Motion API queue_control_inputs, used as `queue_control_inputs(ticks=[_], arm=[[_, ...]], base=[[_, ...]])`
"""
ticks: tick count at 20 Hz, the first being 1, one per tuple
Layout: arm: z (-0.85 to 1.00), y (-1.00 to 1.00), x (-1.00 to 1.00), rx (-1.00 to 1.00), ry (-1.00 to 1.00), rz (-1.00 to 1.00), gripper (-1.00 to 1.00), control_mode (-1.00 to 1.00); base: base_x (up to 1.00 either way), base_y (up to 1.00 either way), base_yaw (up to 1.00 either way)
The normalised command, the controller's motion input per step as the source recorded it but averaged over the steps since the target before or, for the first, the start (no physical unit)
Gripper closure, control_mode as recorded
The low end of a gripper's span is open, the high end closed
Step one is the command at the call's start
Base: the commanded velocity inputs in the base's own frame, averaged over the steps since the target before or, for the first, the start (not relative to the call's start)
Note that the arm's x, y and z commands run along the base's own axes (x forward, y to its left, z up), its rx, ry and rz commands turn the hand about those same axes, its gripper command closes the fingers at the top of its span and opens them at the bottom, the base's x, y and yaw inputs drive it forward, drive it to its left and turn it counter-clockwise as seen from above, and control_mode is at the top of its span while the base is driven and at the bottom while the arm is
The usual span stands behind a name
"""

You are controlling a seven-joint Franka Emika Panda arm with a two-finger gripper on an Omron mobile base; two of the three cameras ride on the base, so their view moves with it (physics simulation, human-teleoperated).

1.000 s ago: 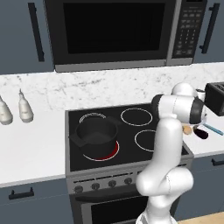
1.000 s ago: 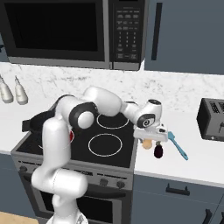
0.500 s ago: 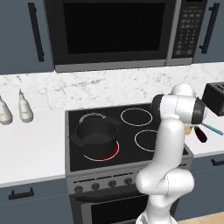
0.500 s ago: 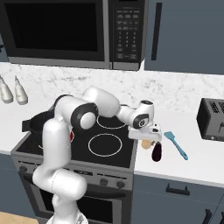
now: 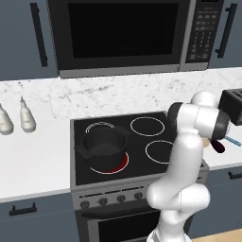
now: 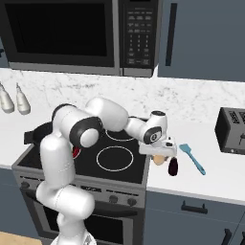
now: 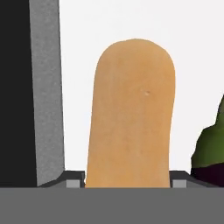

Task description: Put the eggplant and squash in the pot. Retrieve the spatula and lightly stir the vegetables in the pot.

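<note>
The tan squash (image 7: 130, 113) lies on the white counter, right of the stove, and reaches up between my two fingertips (image 7: 74, 180). My gripper (image 6: 160, 154) is low over the squash (image 6: 157, 160) and open, one finger close on each side. The dark purple eggplant (image 6: 172, 165) lies just right of it, its green stem (image 7: 210, 146) at the edge of the hand view. The teal spatula (image 6: 192, 158) lies further right. The dark pot (image 5: 104, 143) stands on the front left burner, far from my gripper. The eggplant (image 5: 218, 145) peeks out behind my arm.
A black toaster (image 6: 232, 130) stands at the back right of the counter. The stove's grey edge (image 7: 46, 87) runs close to the squash's left. Two bottles (image 5: 26, 118) stand on the left counter. A microwave (image 5: 123, 35) hangs above the stove.
My gripper has come left and down from above the spatula end to straddle the squash. The vegetables have shifted slightly; the spatula and pot have not moved.
</note>
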Motion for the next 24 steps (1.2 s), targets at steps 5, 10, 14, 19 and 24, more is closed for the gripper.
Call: queue_control_inputs(ticks=[5, 10, 14, 19, 24], arm=[[0.92, 0.19, -1.0, -0.02, -0.18, 0.19, 1.0, -1.0], [1.0, 0.92, -1.0, -0.26, -0.09, 0.33, 1.0, -1.0], [1.0, 1.0, -0.93, -0.34, 0.0, 0.31, 1.0, -1.0], [1.0, 1.0, -0.68, -0.39, -0.03, 0.27, 1.0, -1.0], [1.0, 1.0, -0.25, -0.32, 0.0, 0.24, 1.0, -1.0]], base=[[0.0, 0.0, 0.0], [0.0, 0.0, 0.0], [0.0, 0.0, 0.0], [0.0, 0.0, 0.0], [0.0, 0.0, 0.0]])
